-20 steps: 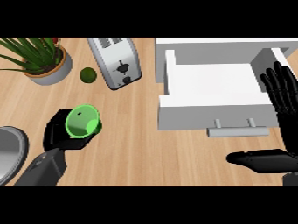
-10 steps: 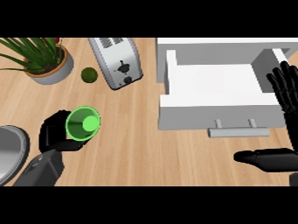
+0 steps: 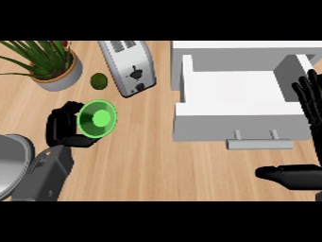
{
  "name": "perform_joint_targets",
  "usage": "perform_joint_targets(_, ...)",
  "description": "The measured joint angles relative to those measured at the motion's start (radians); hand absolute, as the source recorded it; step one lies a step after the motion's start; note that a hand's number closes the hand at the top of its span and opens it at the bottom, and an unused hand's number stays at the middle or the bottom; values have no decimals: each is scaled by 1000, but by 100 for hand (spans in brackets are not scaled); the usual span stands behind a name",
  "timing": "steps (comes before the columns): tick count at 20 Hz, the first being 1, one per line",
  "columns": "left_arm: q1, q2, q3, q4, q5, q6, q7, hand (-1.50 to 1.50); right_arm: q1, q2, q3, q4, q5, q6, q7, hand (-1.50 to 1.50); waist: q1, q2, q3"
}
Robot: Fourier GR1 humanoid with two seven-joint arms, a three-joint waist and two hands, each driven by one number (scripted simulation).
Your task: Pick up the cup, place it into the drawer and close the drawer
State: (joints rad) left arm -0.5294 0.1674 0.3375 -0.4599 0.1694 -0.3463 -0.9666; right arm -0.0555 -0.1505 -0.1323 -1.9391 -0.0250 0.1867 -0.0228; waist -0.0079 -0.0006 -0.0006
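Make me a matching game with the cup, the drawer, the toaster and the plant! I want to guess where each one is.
Things:
1. cup
2. drawer
3. toaster
4. plant

Places or states:
A. pulled open, nothing inside
B. top left corner, in a pot
C. held in the left hand
D. lying between the plant and the drawer

Pairs: 1-C, 2-A, 3-D, 4-B

Bare desk between the left hand with its cup and the open drawer — passable. Toaster and a small green fruit toward the far edge, potted plant at the far-left corner. Right hand upright at the drawer's right side — partly overlapping it.
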Motion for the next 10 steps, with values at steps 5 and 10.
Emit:
perform_joint_targets(5,-41,-32,-54,-152,-6,29,65,150,-3,-14,-22,7,-8,4,7,-150,11,-5,1)
perform_joint_targets(10,-84,-96,-121,-365,-11,113,213,150,-4,-17,-30,19,-2,3,1,-150,20,-8,2)
